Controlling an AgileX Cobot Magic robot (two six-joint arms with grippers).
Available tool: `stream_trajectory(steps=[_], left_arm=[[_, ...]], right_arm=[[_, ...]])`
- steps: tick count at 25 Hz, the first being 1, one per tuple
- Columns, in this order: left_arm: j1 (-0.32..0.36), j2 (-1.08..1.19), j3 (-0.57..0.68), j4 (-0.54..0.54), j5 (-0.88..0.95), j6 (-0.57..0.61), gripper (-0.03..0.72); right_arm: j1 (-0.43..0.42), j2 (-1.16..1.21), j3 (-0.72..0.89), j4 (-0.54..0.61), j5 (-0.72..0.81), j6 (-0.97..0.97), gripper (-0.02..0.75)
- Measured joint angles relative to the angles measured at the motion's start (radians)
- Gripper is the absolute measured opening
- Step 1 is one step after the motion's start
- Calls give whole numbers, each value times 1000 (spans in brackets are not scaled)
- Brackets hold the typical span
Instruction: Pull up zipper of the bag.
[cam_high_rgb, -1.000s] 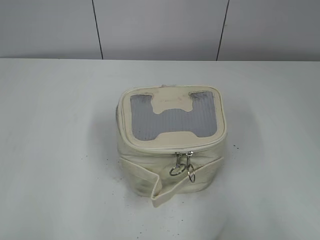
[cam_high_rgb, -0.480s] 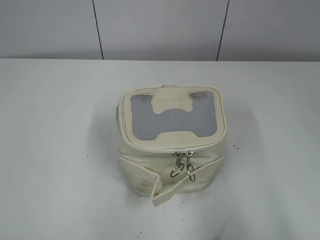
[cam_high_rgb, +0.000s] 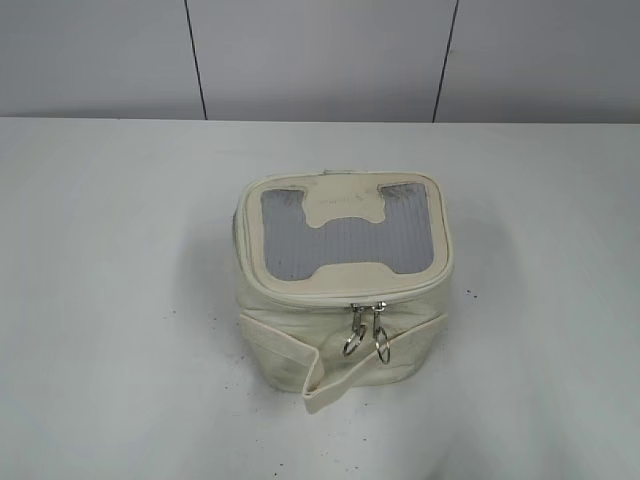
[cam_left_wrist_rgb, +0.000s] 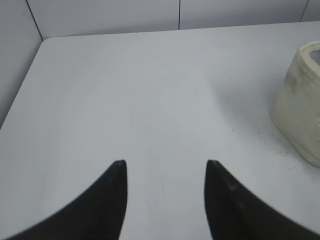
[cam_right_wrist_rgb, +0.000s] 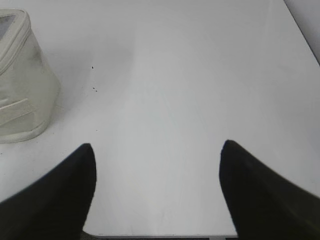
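The cream-white boxy bag (cam_high_rgb: 290, 330) stands mid-table, its H-shaped grey mesh window with the cream patches facing up. The zipper (cam_high_rgb: 345, 297) runs round the top panel rim; its two silver pulls with rings (cam_high_rgb: 366, 332) hang side by side at the front. A loose strap band (cam_high_rgb: 320, 385) sticks out at the lower front. My left gripper (cam_left_wrist_rgb: 165, 162) is open and empty over bare table, with the bag (cam_left_wrist_rgb: 300, 110) to its right. My right gripper (cam_right_wrist_rgb: 156, 145) is open and empty near the table's front edge, with the bag (cam_right_wrist_rgb: 22, 85) to its left. Neither gripper shows in the exterior view.
The white table (cam_high_rgb: 120, 300) ends at a grey panelled wall (cam_high_rgb: 320, 60) behind. Its left edge and corner show in the left wrist view (cam_left_wrist_rgb: 30, 65). Its right edge shows in the right wrist view (cam_right_wrist_rgb: 300, 35). Small dark specks (cam_right_wrist_rgb: 93, 90) lie beside the bag.
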Motion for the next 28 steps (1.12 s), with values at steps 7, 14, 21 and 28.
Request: stream_trajectory(steps=[7,14,21,28], left_arm=[[0,0,0,0,0,0,387],[0,0,0,0,0,0,387],[69,0,0,0,0,0,387],[69,0,0,0,0,0,387]], right_arm=[[0,-1,0,0,0,0,573],[0,-1,0,0,0,0,573],[0,-1,0,1,0,0,573],[0,-1,0,1,0,0,573]])
